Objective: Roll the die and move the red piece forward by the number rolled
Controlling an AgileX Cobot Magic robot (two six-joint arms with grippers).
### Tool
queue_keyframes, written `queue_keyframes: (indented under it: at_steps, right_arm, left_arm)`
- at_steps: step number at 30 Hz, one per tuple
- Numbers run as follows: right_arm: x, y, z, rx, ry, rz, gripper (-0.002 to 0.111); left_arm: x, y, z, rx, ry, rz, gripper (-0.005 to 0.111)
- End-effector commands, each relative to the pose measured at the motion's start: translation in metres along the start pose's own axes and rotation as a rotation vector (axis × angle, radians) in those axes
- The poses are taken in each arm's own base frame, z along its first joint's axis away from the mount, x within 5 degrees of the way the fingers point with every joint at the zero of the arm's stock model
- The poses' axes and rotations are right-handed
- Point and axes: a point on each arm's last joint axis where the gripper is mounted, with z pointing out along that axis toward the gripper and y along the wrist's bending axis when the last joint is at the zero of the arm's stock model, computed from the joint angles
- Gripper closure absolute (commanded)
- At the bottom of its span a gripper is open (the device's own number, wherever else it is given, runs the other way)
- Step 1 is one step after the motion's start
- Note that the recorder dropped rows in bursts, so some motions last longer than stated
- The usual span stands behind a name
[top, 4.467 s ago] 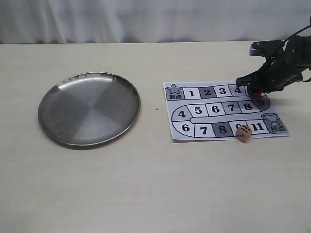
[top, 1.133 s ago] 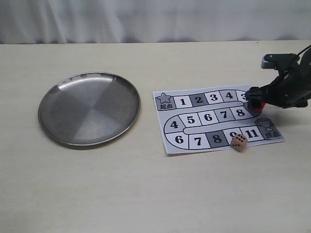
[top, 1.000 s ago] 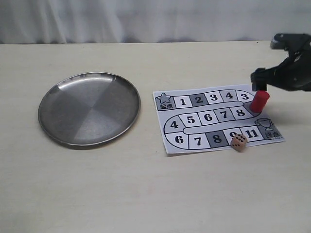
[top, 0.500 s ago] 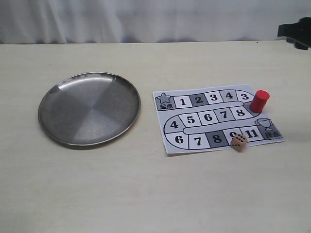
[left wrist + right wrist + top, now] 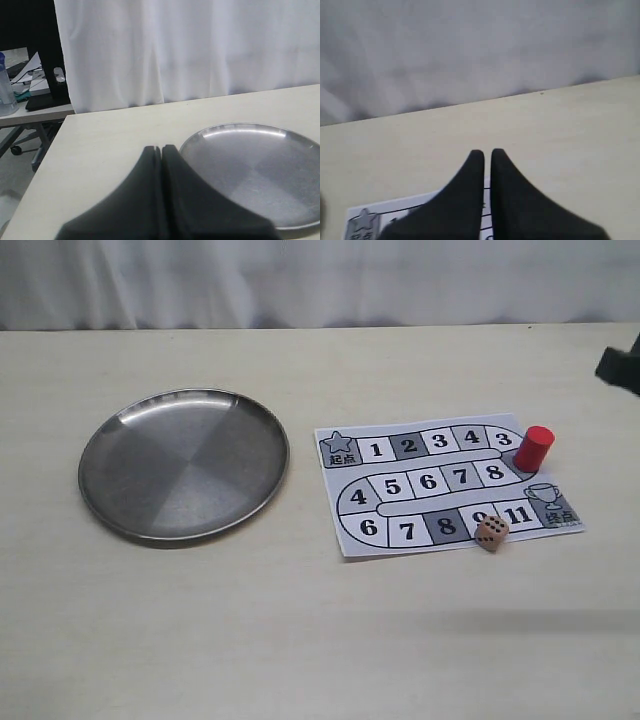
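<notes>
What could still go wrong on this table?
1. The small tan wooden die sits on the lower edge of the printed paper game board, hiding part of a number. If the right hand reaches for it, it might drag the thin sheet.
2. The upright red cylinder piece stands at the board's curved end, so any shift of the sheet could topple it.

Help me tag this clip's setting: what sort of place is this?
Likely a lab or office workroom: a pale table staged before a white curtain, with a cluttered desk and a chair's caster beyond it.
</notes>
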Motion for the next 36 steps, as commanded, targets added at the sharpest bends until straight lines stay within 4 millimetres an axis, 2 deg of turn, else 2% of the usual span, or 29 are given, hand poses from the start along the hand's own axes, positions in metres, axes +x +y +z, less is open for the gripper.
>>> queue_keyframes:
  at_steps: [1,3,7,16,18,20,27,32,36]
  right_arm:
    - [0.022,0.029,-0.026,-0.182,-0.02,-0.079,0.104]
    - [0.037,0.039,-0.038,-0.262,0.001,-0.106,0.104]
    - [0.065,0.042,-0.056,-0.357,0.041,-0.151,0.104]
    - [0.113,0.018,-0.087,-0.389,0.036,-0.125,0.104]
    - [0.109,0.015,-0.093,-0.398,-0.046,-0.106,0.104]
    - [0.111,0.013,-0.099,-0.416,-0.033,-0.094,0.104]
    - [0.102,0.007,-0.113,-0.417,-0.16,-0.061,0.104]
    - [0.099,-0.019,-0.125,-0.107,-0.282,-0.057,0.104]
    - [0.106,-0.021,-0.129,-0.068,-0.256,-0.119,0.104]
  left_arm:
    - [-0.001,-0.001,0.0,0.011,-0.02,-0.009,0.107]
    - [-0.001,-0.001,0.0,0.011,-0.02,-0.009,0.107]
    - [-0.001,-0.001,0.0,0.011,-0.02,-0.009,0.107]
    - [-0.001,-0.001,0.0,0.011,-0.02,-0.009,0.107]
    - [-0.001,-0.001,0.0,0.011,-0.02,-0.009,0.107]
    - [-0.001,-0.001,0.0,0.011,-0.02,-0.009,0.107]
    - [-0.001,-0.001,0.0,0.011,-0.02,-0.009,0.107]
    - [-0.001,-0.001,0.0,0.011,-0.02,-0.009,0.107]
    - [-0.001,-0.001,0.0,0.011,-0.02,-0.009,0.107]
